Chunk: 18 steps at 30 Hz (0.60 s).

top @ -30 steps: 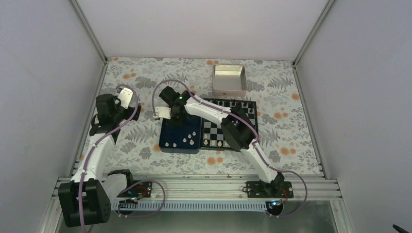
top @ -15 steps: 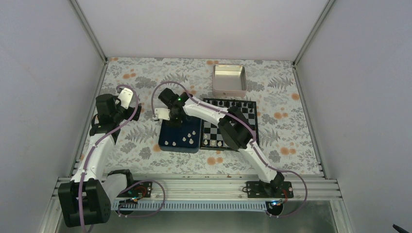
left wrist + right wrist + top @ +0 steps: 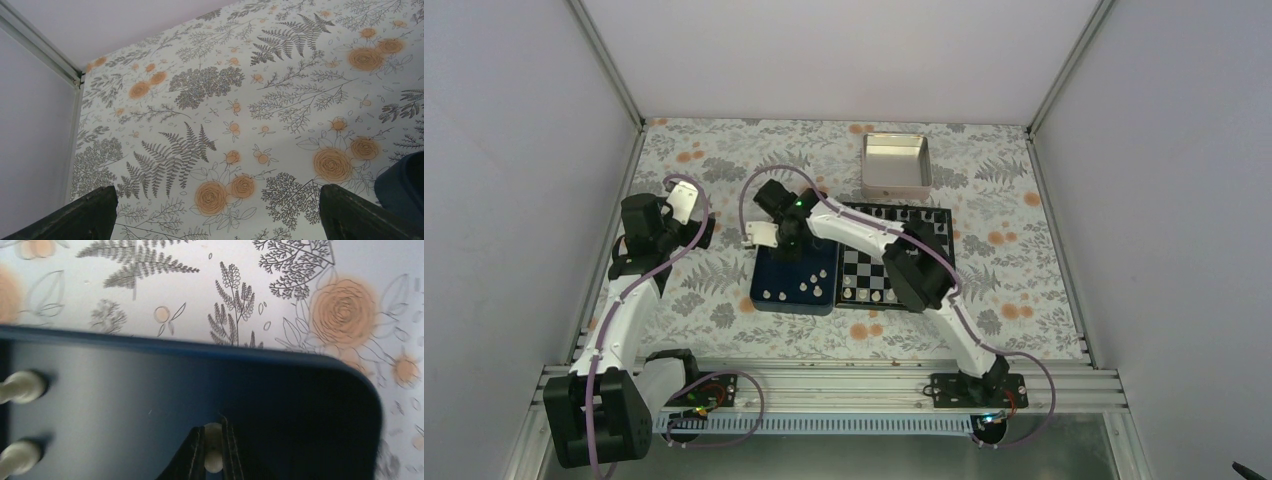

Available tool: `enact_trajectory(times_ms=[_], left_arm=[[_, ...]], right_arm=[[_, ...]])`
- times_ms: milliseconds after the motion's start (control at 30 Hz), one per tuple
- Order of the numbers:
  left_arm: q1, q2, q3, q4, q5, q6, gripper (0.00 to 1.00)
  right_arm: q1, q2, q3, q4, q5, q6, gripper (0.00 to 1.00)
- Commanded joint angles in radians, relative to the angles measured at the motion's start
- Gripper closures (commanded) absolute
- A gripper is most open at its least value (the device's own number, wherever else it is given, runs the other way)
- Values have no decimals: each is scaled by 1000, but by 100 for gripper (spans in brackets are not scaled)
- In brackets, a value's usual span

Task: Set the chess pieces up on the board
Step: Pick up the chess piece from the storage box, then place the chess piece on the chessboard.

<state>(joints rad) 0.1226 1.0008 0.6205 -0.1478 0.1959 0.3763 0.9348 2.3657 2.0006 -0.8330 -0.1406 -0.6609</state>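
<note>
The chequered board (image 3: 929, 232) with a black rim lies right of the dark blue tray (image 3: 769, 285). Black pieces line its far row and several cream pieces (image 3: 865, 294) stand on its near rows. Several cream chess pieces (image 3: 793, 293) stand on the tray's near part. My right gripper (image 3: 786, 243) hangs over the tray's far part. In the right wrist view it (image 3: 213, 445) is shut on a cream chess piece (image 3: 213, 434) over the tray (image 3: 125, 390), with two more cream pieces (image 3: 20, 386) at the left. My left gripper (image 3: 215, 210) is open and empty over the floral cloth.
A silver metal tin (image 3: 896, 165) stands behind the board. Floral cloth (image 3: 714, 160) covers the table, white walls close it on three sides. The tray's corner (image 3: 405, 192) shows at the right of the left wrist view.
The right arm's elbow has shifted slightly; its gripper stays over the tray's far part. The left arm has not moved.
</note>
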Motion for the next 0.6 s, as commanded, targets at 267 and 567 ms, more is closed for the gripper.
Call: enact_trajectory(times_ms=[267, 567], left_arm=[[9, -8, -6, 8, 3, -9, 0], [9, 1, -2, 8, -10, -11, 0]], right_arm=[[-145, -507, -388, 19, -25, 25, 96], [-273, -762, -773, 111, -74, 36, 95]])
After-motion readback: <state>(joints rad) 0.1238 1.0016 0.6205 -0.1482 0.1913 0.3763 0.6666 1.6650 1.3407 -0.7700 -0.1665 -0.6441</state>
